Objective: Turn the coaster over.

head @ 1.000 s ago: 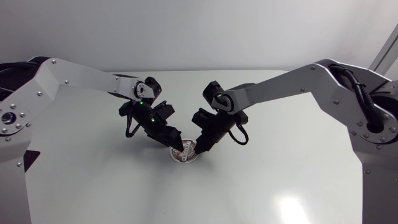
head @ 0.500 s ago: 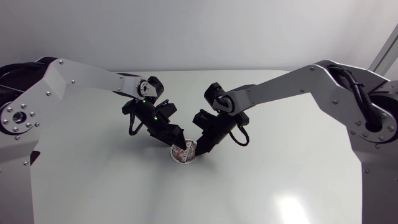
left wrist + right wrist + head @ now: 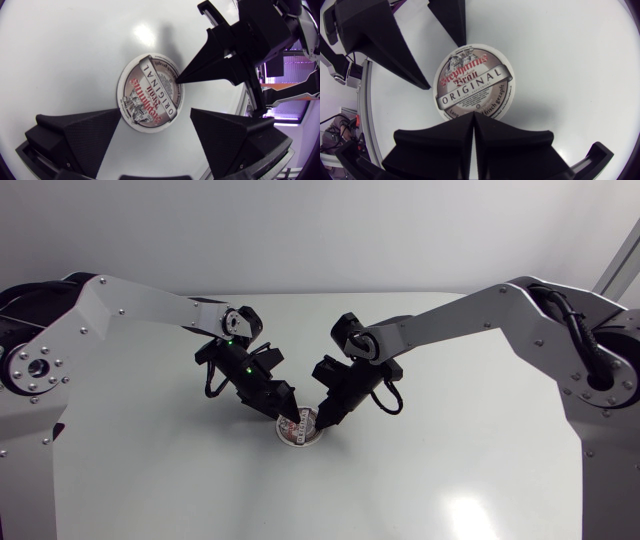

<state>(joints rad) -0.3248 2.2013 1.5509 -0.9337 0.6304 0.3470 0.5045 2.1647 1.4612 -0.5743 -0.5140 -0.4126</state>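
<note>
While the coaster (image 3: 299, 427) lay flat on the white tabletop (image 3: 450, 460) with its printed face up, both arms met over it from opposite sides. It was a round disc with a pale rim and a grey band of lettering across its middle.

Seen from the head camera, the left tool (image 3: 288, 412) came down at the coaster's left edge and the right tool (image 3: 322, 420) at its right edge, the two tips close together above the disc.

In the left wrist view, the left tool (image 3: 156, 112) stood with its fingers spread wide, the coaster (image 3: 150, 92) just ahead of the gap; one finger (image 3: 95, 125) reached the coaster's rim and the other stood clear of it. Across the coaster, the right tool (image 3: 179, 80) showed as a single pointed wedge, its tip at the rim.

In the right wrist view, the right tool (image 3: 473, 117) had its fingers pressed together with nothing between them, their joined tips over the near rim of the coaster (image 3: 472, 82). Beyond the coaster, the left tool (image 3: 446, 64) showed its two fingers apart at the far rim.
</note>
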